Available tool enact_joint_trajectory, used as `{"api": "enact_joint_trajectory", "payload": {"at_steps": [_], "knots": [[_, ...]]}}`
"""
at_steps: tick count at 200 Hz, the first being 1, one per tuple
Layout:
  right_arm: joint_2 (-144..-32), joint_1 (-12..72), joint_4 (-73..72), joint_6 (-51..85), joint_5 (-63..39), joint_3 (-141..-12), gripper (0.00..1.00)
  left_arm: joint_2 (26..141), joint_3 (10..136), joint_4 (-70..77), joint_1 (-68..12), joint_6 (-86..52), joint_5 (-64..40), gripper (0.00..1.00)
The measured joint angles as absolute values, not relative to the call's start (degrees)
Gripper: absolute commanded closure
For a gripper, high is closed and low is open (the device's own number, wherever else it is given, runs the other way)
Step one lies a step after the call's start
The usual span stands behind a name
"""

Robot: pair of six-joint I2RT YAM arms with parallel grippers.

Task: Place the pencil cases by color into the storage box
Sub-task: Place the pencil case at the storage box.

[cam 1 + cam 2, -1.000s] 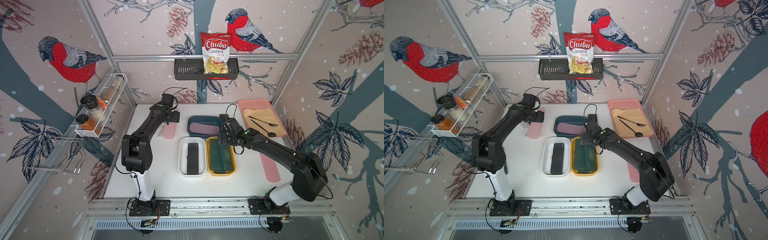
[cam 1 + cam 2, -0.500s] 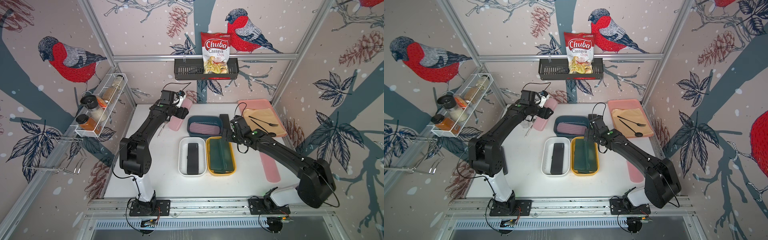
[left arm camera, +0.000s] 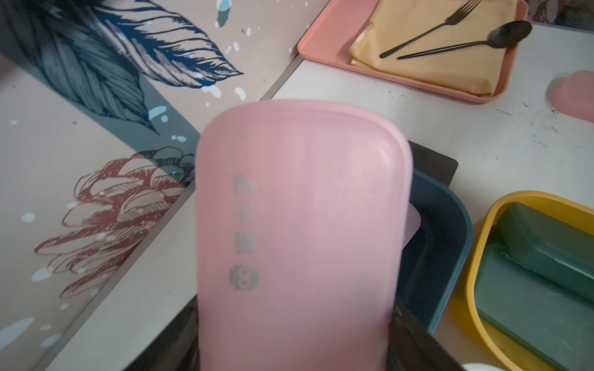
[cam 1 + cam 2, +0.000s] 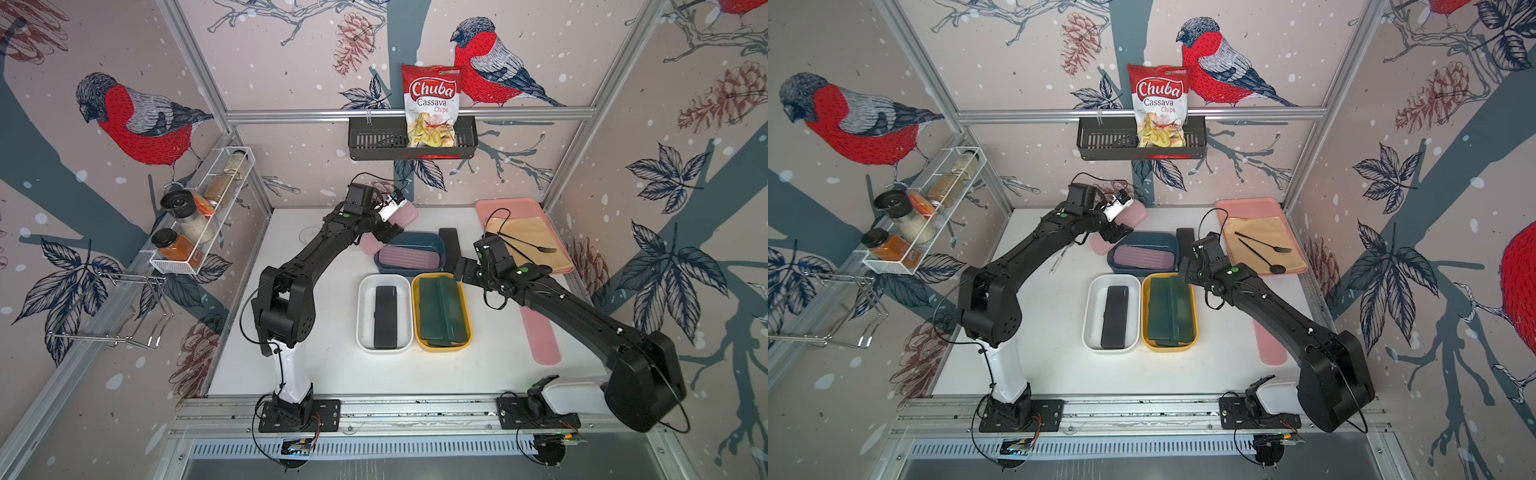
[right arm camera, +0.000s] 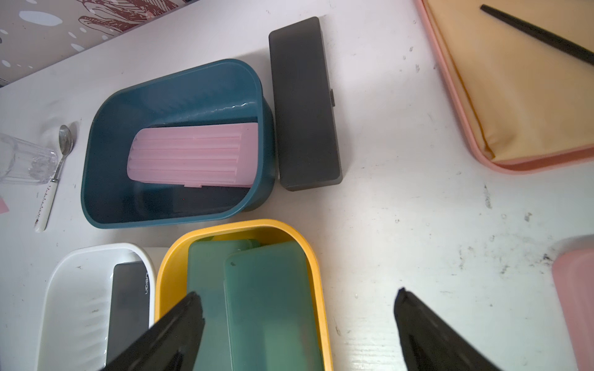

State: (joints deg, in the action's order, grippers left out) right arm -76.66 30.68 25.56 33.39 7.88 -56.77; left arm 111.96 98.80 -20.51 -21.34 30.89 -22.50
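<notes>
My left gripper (image 4: pixel 388 225) (image 3: pixel 295 321) is shut on a pink pencil case (image 4: pixel 409 214) (image 3: pixel 299 208), held tilted in the air over the left end of the blue tub (image 4: pixel 440 249) (image 5: pixel 96 160). Another pink case (image 4: pixel 409 257) (image 5: pixel 193 157) lies inside that tub. A black case (image 4: pixel 449 243) (image 5: pixel 303 106) lies on the table against the tub's right side. The white tub (image 4: pixel 365 286) holds a black case (image 4: pixel 385 316). Green cases (image 4: pixel 440 307) (image 5: pixel 270 305) fill the yellow tub (image 4: pixel 467 328). My right gripper (image 4: pixel 463 270) (image 5: pixel 298 294) hangs open and empty over the yellow tub's far right corner. A further pink case (image 4: pixel 540 336) lies on the table under my right arm.
A pink tray (image 4: pixel 482 205) with a napkin, a black fork and a spoon stands at the back right. A clear glass (image 5: pixel 22 160) and a teaspoon (image 5: pixel 53 189) sit left of the blue tub. A spice rack hangs on the left wall, and a basket with a chip bag on the back wall.
My left gripper has lifted the pink case off the table left of the blue tub and swung it up over the tub's left end. My right gripper has drawn back to the right.
</notes>
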Motion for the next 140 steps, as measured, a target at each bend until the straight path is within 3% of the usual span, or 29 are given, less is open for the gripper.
{"api": "enact_joint_trajectory", "payload": {"at_steps": [62, 140], "knots": [[-73.2, 29.1, 25.5, 33.6, 7.9, -53.6, 0.04, 121.7, 108.5, -24.3, -24.9, 36.4, -22.4, 0.31], [-68.9, 26.9, 25.9, 34.7, 7.9, -50.9, 0.04, 126.9, 110.6, -26.4, -27.2, 40.0, -20.5, 0.30]]}}
